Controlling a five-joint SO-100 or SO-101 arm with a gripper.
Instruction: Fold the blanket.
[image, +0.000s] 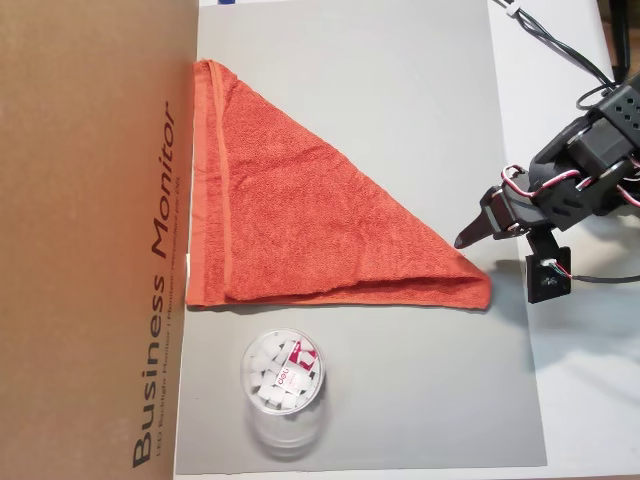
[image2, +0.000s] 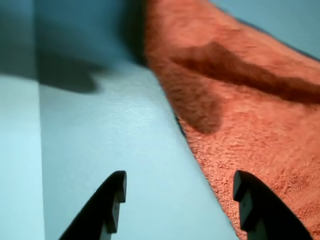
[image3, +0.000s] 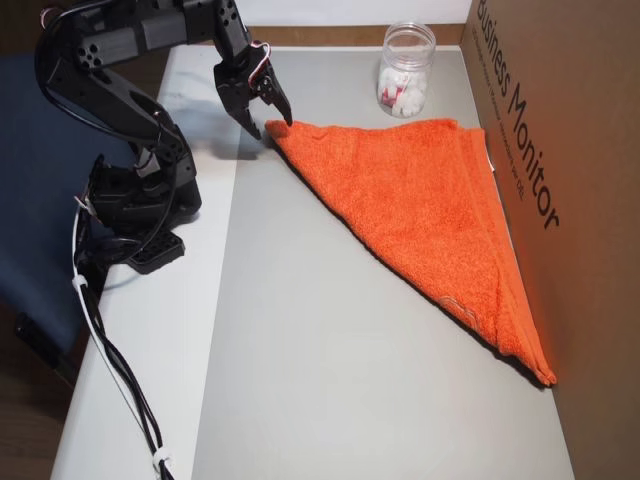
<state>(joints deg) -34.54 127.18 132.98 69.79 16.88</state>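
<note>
Two dark fingers (image2: 115, 205) are seen nearest the wrist camera, set apart with nothing between them, one over the bare grey worktop (image2: 125, 135), the other over the blanket (image2: 250, 125) edge. The blanket (image: 300, 215) is laid on the worktop as a triangle, its pointed corner just beside the gripper (image3: 268, 128). Risk judged: only the top layer may be pinched at that corner, so the fold could be pulled open or bunched. A clear jar (image: 283, 385) of white pieces is noted near the blanket; its label is too blurred to read. "Business Monitor" is printed on the cardboard box (image: 90, 240).
</note>
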